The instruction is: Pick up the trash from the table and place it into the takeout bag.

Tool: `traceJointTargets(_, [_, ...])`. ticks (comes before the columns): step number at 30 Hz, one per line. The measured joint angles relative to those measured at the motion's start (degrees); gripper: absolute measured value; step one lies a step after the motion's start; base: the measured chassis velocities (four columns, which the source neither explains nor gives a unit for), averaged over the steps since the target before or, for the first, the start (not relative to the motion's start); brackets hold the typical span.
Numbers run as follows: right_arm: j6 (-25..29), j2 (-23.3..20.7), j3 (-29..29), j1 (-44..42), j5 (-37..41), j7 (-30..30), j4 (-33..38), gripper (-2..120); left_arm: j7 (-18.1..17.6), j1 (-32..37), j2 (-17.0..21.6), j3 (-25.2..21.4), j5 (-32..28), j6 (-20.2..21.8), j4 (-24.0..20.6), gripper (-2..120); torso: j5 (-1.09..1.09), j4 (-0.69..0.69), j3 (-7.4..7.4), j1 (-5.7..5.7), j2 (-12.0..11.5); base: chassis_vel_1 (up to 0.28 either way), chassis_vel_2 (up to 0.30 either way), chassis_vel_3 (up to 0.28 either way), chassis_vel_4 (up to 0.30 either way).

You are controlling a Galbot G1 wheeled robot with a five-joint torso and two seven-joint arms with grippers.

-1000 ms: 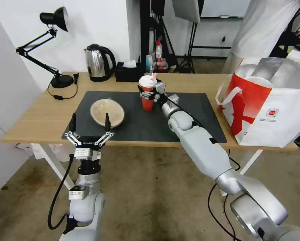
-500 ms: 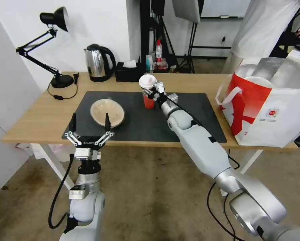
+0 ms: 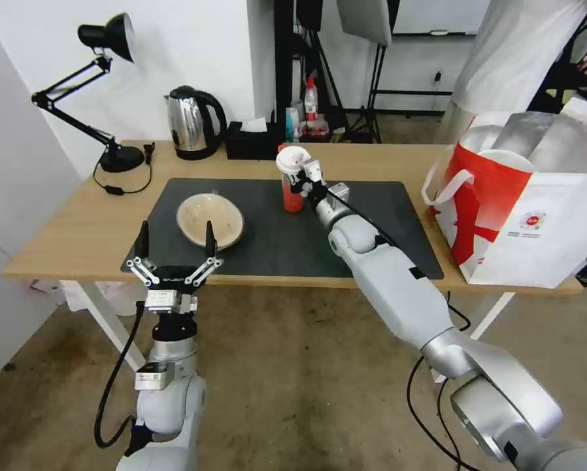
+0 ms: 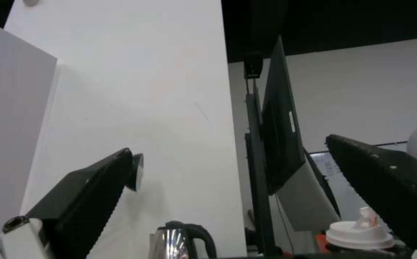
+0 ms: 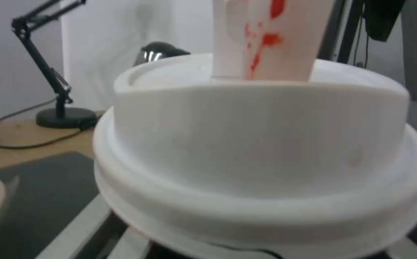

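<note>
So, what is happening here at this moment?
The right gripper is shut on the red drink cup over the dark mat on the table; the cup leans a little. The shallow beige bowl lies on the mat, untouched. The left gripper waits open at the table's near edge. The takeout bag stands open at the robot's right.

The name "GALBOT" is legible on the left gripper.
</note>
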Motion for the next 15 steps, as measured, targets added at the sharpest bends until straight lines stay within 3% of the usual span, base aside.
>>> traceJointTargets(15, [-3.08,-1.7,-0.81,1.36,4.67,1.71,6.6,10,-0.02,0.15,0.0,0.13,0.87,0.01,-0.52,100,0.0,0.0,0.0,0.0,0.0,0.0,0.0,0.0,0.0])
